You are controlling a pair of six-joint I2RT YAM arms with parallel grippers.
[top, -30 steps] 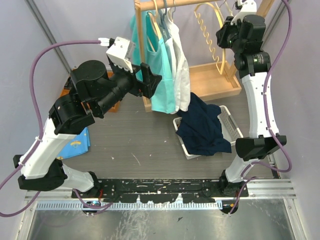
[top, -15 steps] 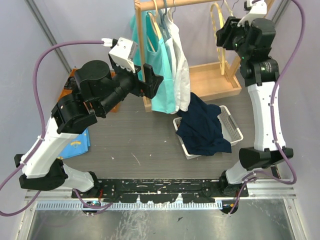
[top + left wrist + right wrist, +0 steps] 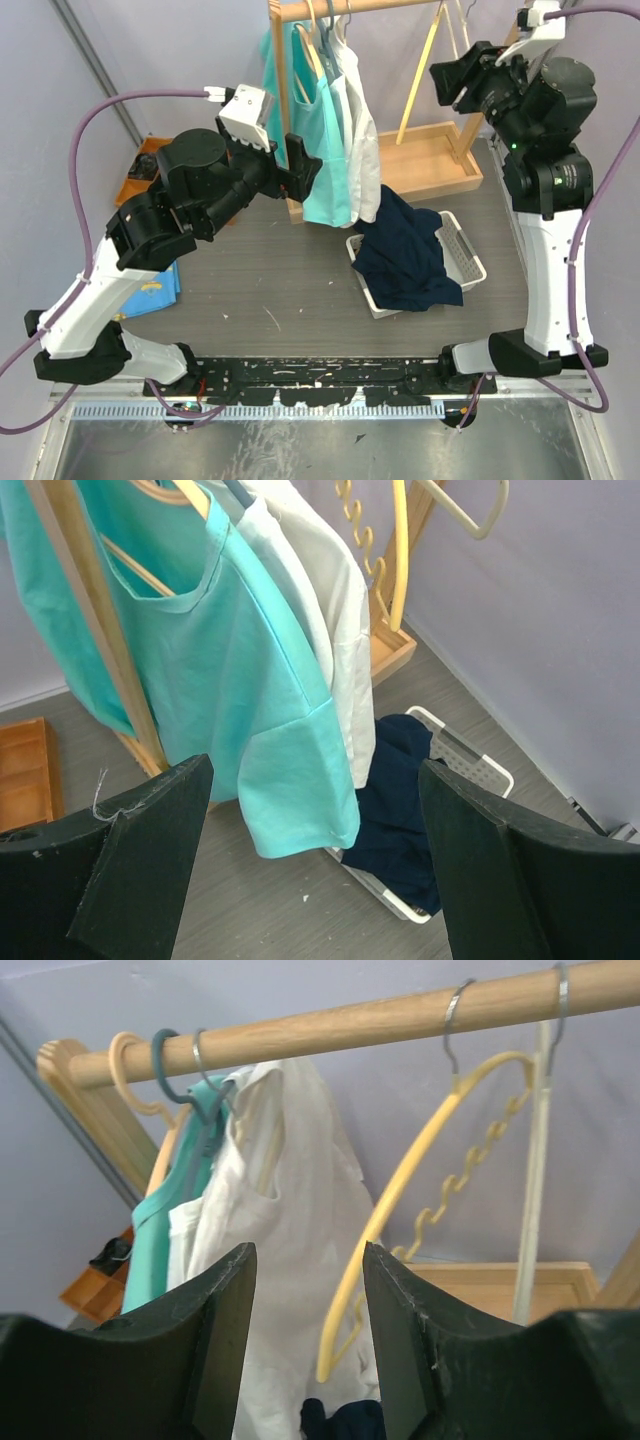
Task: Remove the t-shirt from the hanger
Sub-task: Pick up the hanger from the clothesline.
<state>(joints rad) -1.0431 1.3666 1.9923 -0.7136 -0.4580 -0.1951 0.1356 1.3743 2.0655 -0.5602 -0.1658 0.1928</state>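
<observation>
Moved: right gripper point(image 3: 306, 1255) has swung up and away from the yellow hanger point(image 3: 398, 570), jaws apart on nothing.
Left gripper point(image 3: 315, 772): jaws wide, empty, facing the shirts point(image 3: 235, 670).
Basket point(image 3: 468, 262): one navy t-shirt point(image 3: 405, 255), off its hanger, spilling over the rim.
Rail point(image 3: 350, 1022): seemingly three shirts; two bare hangers, yellow hanger and cream hanger point(image 3: 460, 513).

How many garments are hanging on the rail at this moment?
3, bunched at one end of the rail: a teal t-shirt outermost, a pale shirt, then a white shirt. Others may be hidden between them.
</observation>
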